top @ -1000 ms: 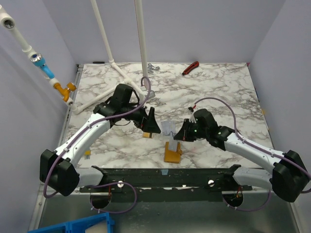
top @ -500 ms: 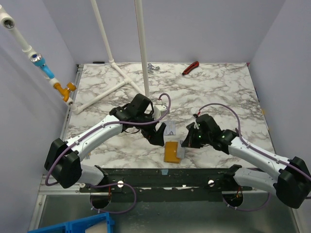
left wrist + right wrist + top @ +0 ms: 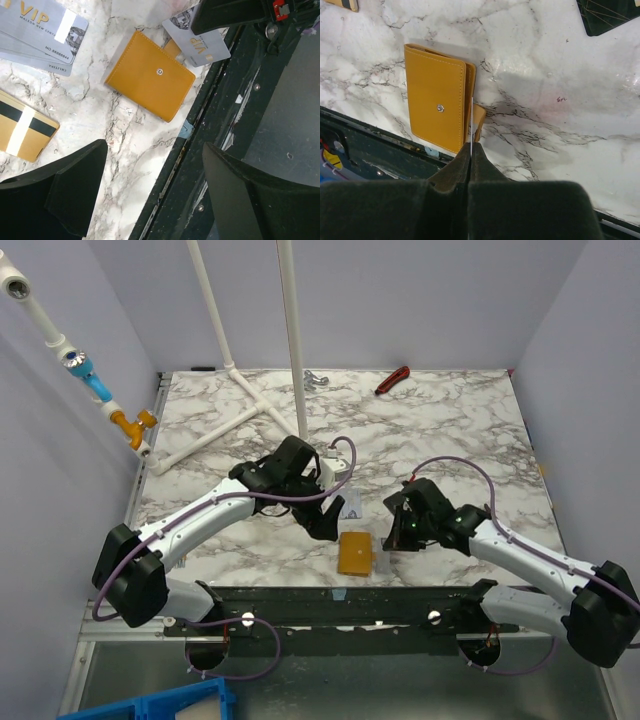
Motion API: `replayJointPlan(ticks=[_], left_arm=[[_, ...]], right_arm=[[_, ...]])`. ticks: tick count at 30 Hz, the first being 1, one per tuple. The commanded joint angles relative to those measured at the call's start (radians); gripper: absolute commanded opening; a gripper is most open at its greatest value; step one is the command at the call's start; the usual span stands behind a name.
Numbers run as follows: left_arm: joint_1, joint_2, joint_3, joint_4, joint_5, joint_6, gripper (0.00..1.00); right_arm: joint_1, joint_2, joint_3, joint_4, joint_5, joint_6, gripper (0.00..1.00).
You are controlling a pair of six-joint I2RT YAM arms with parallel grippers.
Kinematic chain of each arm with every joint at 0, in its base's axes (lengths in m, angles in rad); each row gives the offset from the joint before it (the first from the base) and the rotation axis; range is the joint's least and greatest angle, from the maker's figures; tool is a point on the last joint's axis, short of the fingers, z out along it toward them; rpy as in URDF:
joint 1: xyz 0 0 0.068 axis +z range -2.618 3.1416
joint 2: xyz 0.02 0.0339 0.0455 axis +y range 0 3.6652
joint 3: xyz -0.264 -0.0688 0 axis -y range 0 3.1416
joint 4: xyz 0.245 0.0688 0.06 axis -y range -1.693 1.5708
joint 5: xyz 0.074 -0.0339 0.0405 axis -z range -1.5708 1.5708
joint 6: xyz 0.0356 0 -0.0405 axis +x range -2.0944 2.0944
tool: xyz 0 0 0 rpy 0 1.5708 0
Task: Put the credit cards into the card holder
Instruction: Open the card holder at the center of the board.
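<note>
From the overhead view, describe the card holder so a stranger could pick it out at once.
Start at the near edge of the marble table, between the two arms. The card holder lies flat there, just ahead of the dark mounting rail. It is the only mustard-yellow leather wallet with a small metal snap; the cards beside it are thin, flat and printed.

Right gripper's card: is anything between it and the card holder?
Nothing visible. The right gripper pinches a pale card edge-on, its far end right at the card holder's open side. Marble table, other cards and the dark mounting rail surround them.
</note>
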State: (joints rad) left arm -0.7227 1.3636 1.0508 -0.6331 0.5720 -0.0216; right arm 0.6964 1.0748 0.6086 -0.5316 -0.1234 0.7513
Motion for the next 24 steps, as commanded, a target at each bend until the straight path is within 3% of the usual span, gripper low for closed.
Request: replayJointPlan(ticks=[1,8,24], left_arm=[[-0.027,0.004,0.019,0.003,-0.053,0.042,0.78],[-0.033,0.053,0.006,-0.002,-0.045,0.076,0.75],[-0.03,0.043,0.007,-0.016,-0.009,0.097,0.72]], right_arm=[[-0.003,0.018,0.023,-0.022,0.0,0.011,0.01],[-0.003,0.051,-0.043,0.117,-0.097,0.027,0.01],[-0.003,-0.03,-0.074,0.257,-0.21,0.035,0.01]])
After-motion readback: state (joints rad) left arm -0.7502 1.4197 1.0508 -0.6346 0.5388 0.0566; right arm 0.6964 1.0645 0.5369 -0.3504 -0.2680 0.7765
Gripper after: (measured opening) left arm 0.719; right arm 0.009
